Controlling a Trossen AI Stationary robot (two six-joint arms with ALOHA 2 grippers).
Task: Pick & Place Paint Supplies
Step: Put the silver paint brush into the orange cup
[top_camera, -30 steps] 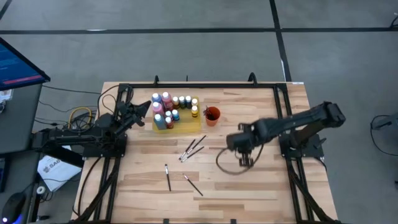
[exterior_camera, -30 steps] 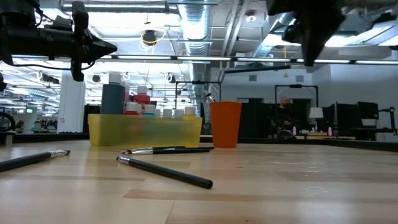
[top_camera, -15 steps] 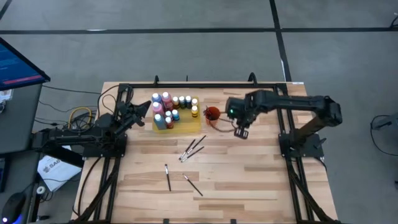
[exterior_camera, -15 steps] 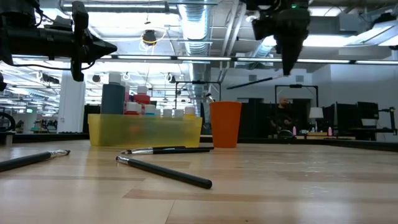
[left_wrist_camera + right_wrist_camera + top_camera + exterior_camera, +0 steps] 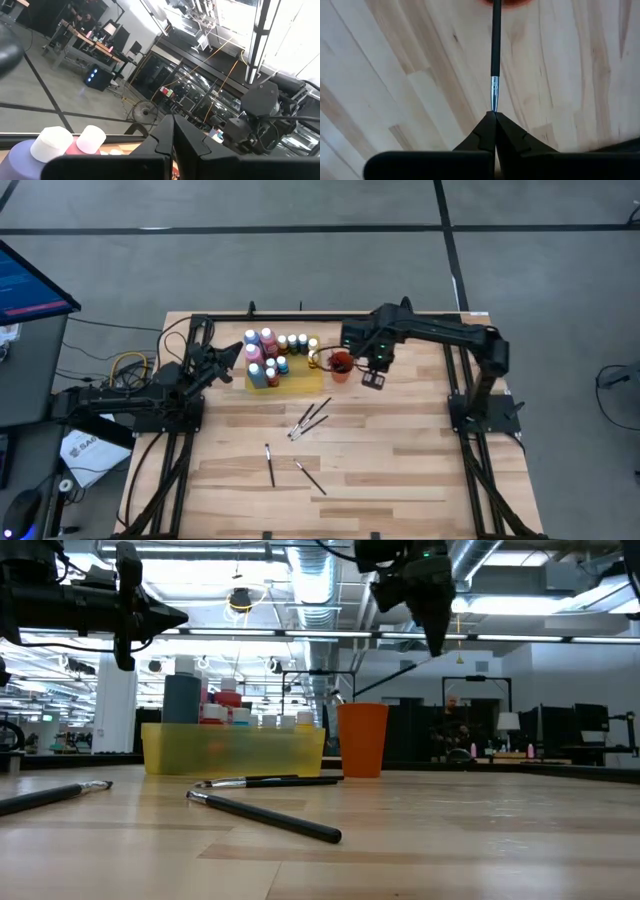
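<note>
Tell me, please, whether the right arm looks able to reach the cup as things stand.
Probably yes: the right tool, shut on a brush, hangs just beside the cup, with nothing between them.

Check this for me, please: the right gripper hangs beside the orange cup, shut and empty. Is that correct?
Not quite: it is not empty. The right wrist view shows the right gripper shut on a thin dark brush, pinched at its metal end. The rest stands: the gripper hangs beside the orange cup.
</note>
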